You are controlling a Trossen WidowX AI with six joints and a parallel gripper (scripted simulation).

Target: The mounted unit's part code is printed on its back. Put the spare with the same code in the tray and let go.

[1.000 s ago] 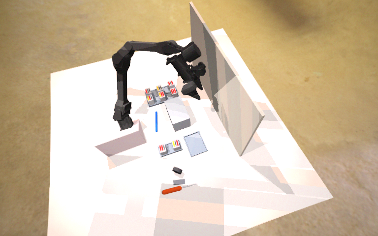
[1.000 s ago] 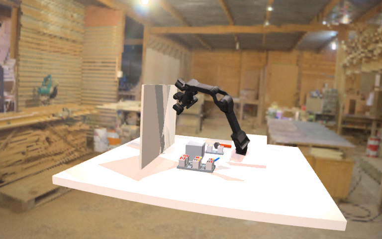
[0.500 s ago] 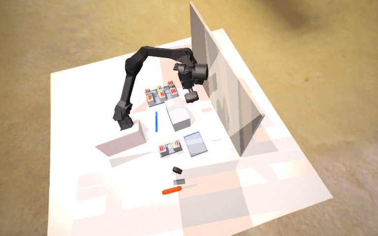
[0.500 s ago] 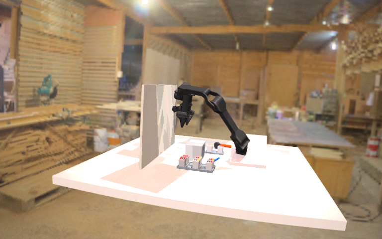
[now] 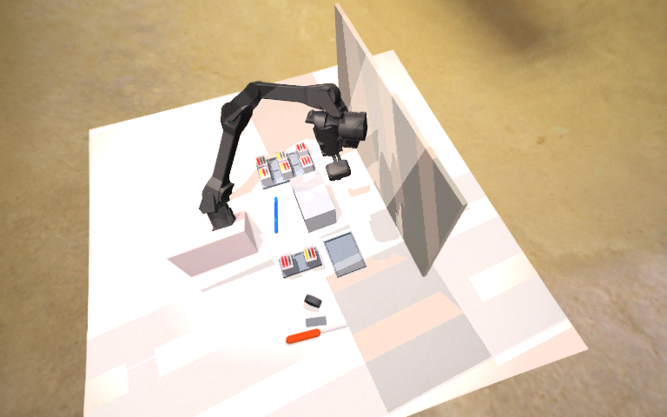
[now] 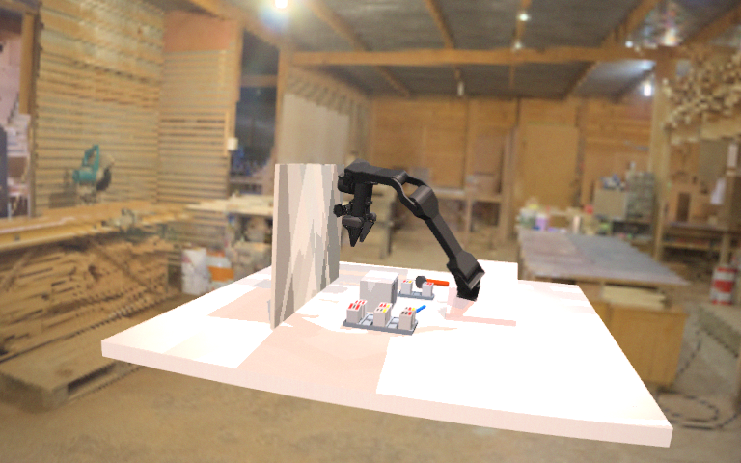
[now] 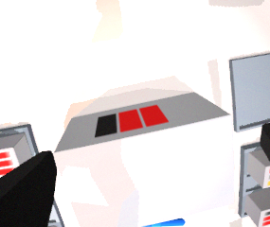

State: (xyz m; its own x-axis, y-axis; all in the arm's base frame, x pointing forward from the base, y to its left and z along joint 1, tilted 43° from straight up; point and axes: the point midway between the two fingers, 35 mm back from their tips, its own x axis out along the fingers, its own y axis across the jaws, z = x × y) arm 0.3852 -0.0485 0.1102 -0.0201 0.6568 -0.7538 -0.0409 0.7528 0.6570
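— Black, red, red: is that the code [image 7: 129, 120] on the mounted unit [image 7: 144, 158]?

— Yes, on its grey back face. I judge the gripper [image 7: 153, 173] hangs behind it, jaws wide and holding nothing, to read it.

— And the spares?

— Left rack [image 7: 9, 158], then the unit, then the right rack [image 7: 263, 185] below the tray [image 7: 256, 91]. None is picked; the stripes run crosswise, but which one matches I cannot tell.

A blue pen [image 5: 275, 214] lies on the bench [image 5: 135, 165]. Farther off lie a black puck [image 5: 313, 301], a grey tile [image 5: 314, 321] and a red-handled screwdriver [image 5: 303, 337].
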